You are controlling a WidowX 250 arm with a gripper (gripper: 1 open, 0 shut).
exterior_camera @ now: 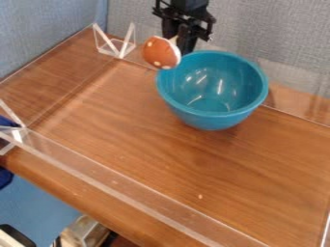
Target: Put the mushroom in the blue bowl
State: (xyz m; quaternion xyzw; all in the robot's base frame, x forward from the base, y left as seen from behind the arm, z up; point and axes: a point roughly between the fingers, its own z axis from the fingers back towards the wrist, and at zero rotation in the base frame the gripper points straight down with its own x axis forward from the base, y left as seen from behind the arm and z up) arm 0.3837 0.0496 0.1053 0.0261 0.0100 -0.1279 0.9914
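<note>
The blue bowl (pixel 213 90) sits on the wooden table toward the back right; it is glossy teal and nothing shows inside it. The mushroom (pixel 160 51), with an orange-brown cap and a pale stem end, hangs in the air just left of the bowl's far-left rim. My gripper (pixel 172 45) comes down from the top edge, black, pointing down and shut on the mushroom. The mushroom hangs just outside the rim, clear of the table.
A low clear acrylic wall (pixel 154 196) rings the wooden table (pixel 116 135). A small clear triangular stand (pixel 125 42) sits at the back left corner. Another clear piece (pixel 11 127) stands at the left edge.
</note>
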